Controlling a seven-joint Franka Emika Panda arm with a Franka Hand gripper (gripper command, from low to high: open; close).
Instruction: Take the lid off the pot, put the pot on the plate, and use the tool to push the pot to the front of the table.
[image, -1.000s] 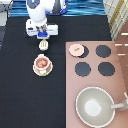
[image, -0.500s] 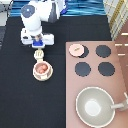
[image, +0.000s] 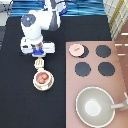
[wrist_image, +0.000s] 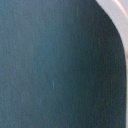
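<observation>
Small pinkish-tan pot (image: 42, 78) sits on the cream plate (image: 36, 85), left-centre of frame; pale-pink knobbed lid (image: 76, 49) parked on the stove; gripper (image: 38, 54) holds the cream slotted spatula (image: 39, 62)

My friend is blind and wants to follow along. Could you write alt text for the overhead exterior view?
A white robot arm's hand holds a cream spatula just above a black table. Directly below the spatula, a small pot sits on a tan plate. Its pink lid rests on the stove at right, near a large grey sink.
</observation>
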